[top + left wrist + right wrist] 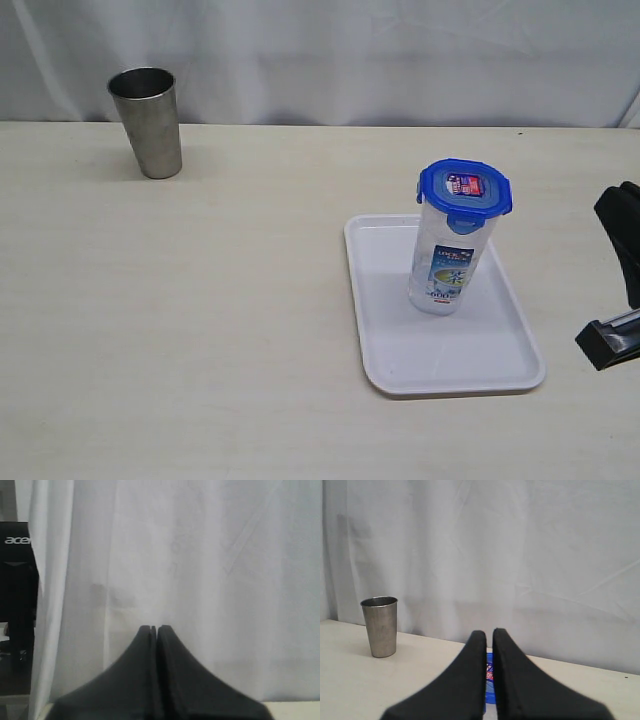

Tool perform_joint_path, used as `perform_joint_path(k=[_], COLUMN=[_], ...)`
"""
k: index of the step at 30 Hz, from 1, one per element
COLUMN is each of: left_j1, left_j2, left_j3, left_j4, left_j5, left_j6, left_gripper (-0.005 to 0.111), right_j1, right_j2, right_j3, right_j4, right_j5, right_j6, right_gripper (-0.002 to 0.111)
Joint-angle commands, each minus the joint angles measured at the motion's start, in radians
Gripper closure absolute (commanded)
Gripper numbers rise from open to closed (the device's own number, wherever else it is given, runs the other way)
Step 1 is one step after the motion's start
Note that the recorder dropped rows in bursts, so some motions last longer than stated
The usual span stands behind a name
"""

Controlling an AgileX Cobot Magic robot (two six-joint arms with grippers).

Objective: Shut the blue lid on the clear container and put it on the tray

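The clear container (445, 265) stands upright on the white tray (400, 350), its printed label facing the camera. The blue lid (465, 188) sits on top of it with its flaps down. My right gripper (489, 632) is shut, with only a thin slit between its fingers and nothing in it. It is well back from the container, and a strip of the blue lid (489, 672) shows through the slit. My left gripper (153, 628) is shut and empty, facing the white curtain. It is outside the exterior view.
A tapered steel cup (148, 122) stands at the far left of the table near the curtain, also seen as the steel cup (380, 626) in the right wrist view. Black parts of the right arm (622, 240) show at the right edge, beside the tray.
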State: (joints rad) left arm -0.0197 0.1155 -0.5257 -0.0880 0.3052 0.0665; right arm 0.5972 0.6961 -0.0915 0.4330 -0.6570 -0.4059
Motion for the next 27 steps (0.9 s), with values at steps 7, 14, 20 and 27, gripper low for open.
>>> perform_joint_path(k=[7,14,20,27], left_j1=[0.077,0.077,0.077,0.077], left_j2=[-0.115,-0.115,-0.115,-0.115], left_j3=[0.149,0.231,0.324,0.46], left_j4=[0.005,0.051,0.051,0.051], left_j5=[-0.08,-0.109,-0.186,-0.305], left_j6=[-0.047,-0.049,-0.049,-0.046], left_gripper=[0.107,0.107,0.107,0.107], right_j1=[-0.002,-0.002,-0.002,-0.002], right_j2=[-0.005,-0.005,-0.005,-0.005], right_j3=[0.005,0.005,0.005,0.005], right_j4=[0.0,0.0,0.0,0.0], right_j5=[0.003,0.003,0.003,0.003], right_j6=[-0.005,-0.005,-0.005,-0.005], right_gripper=[0.103,0.103,0.103,0.103])
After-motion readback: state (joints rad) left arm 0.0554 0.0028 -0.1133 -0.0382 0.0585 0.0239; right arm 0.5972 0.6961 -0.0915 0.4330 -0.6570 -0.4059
